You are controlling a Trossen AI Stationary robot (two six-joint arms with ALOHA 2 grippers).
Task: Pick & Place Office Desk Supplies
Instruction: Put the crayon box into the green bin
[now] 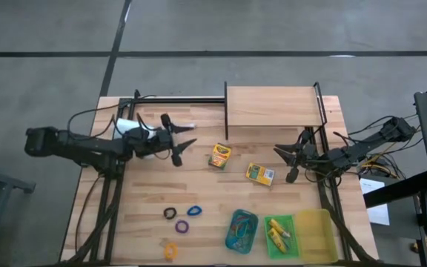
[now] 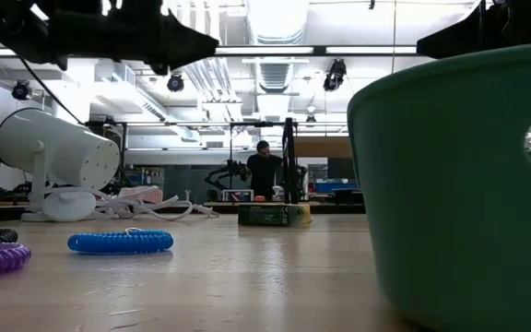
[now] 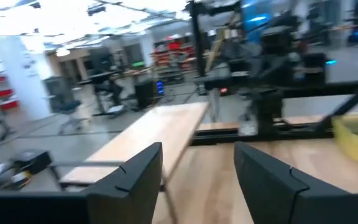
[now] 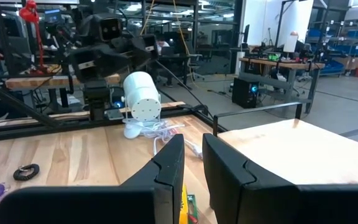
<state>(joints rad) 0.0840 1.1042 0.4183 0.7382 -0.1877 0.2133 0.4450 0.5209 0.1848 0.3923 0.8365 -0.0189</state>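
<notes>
Closest to the low camera looms the teal tray (image 2: 459, 184), its wall filling that side of the view; from above it sits at the table's near edge with coloured loops already inside, beside the green tray (image 1: 280, 236) holding yellow pieces and the yellow tray (image 1: 316, 233), which looks bare. Sorting by kind seems under way.

Two crayon boxes still wait: one (image 1: 220, 155) lies beyond the teal tray toward the wooden shelf (image 1: 273, 106), the other (image 1: 260, 174) nearer the trays. Loose loops, black (image 1: 170, 213), blue (image 1: 194, 211), purple (image 1: 181, 226) and orange (image 1: 170, 250), lie on the side of the teal tray toward the left arm.

The left gripper (image 1: 180, 149) hovers beside the first crayon box, fingers half open and empty, probably lining up a grab. The right gripper (image 1: 291, 159) waits past the second box with fingers nearly together, holding nothing.
</notes>
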